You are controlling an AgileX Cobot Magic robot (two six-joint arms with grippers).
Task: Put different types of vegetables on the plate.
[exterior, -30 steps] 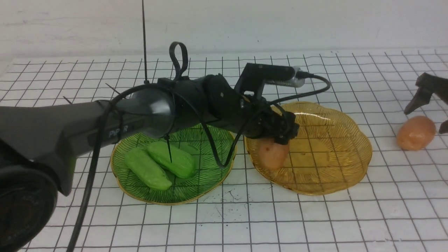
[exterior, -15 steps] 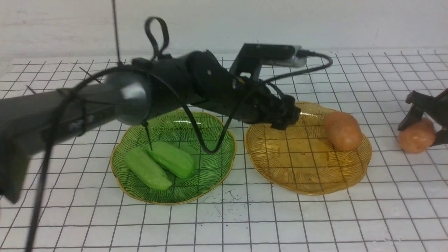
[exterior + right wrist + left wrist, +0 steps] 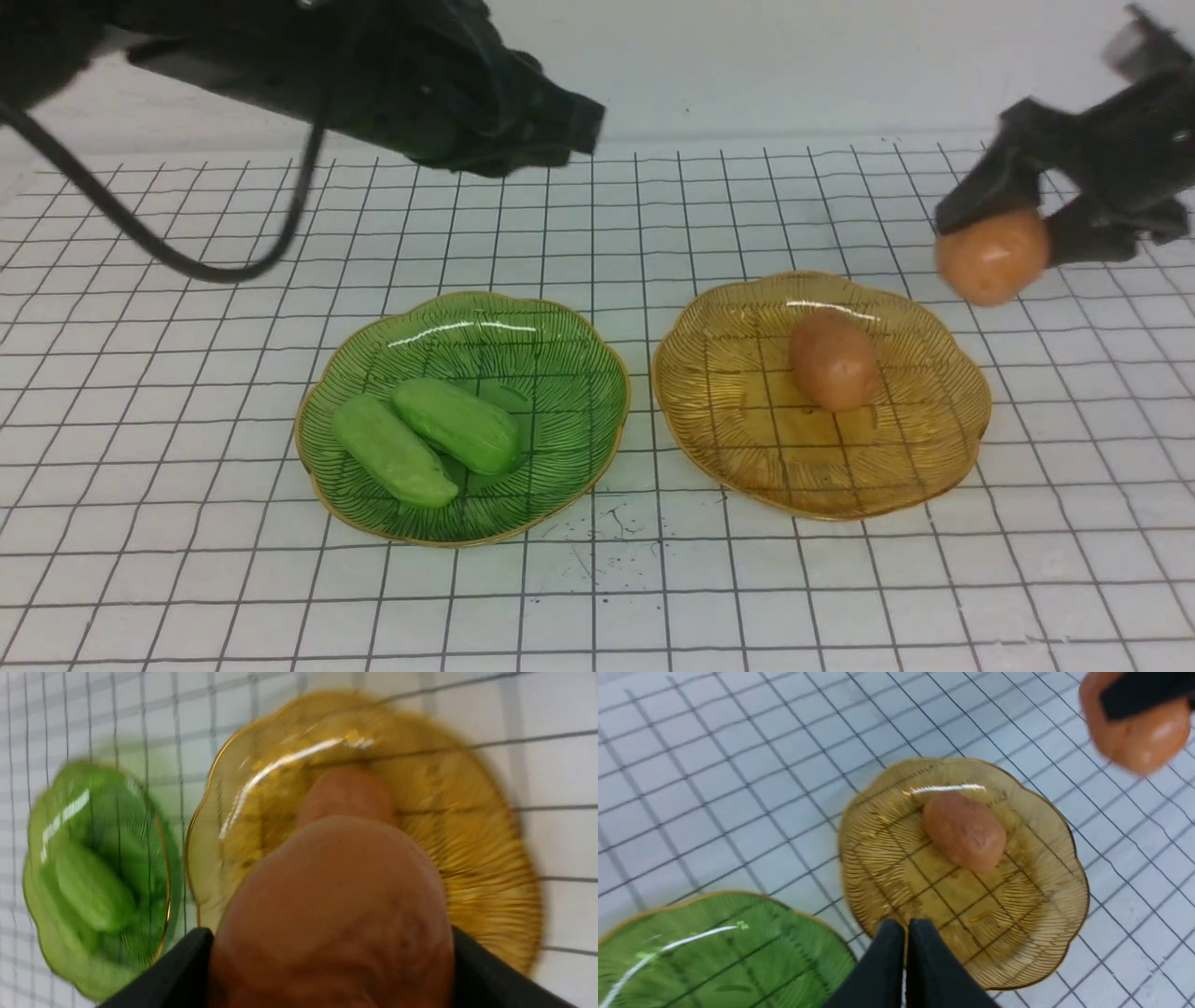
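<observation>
Two light-green cucumber pieces (image 3: 392, 450) (image 3: 457, 425) lie side by side in the green plate (image 3: 560, 373). One orange-brown potato (image 3: 833, 360) rests in the amber plate (image 3: 934, 448). My right gripper (image 3: 1027, 224) is shut on a second potato (image 3: 991, 257) and holds it in the air, just past the amber plate's far right rim. In the right wrist view this potato (image 3: 336, 914) fills the space between the black fingers (image 3: 490, 975). My left gripper (image 3: 583, 124) is raised at the upper left, its fingertips (image 3: 920, 933) pressed together with nothing between them.
White gridded tabletop (image 3: 597, 579) lies all round the two plates, which sit side by side with a narrow gap. A white wall (image 3: 747, 65) closes the far side. The left arm's black cable (image 3: 215, 266) loops low over the far left of the table.
The left arm let go of its potato, lifted away to the upper left and shut; that potato rolled and settled in the amber plate. The right gripper closed on the other potato and lifted it.
</observation>
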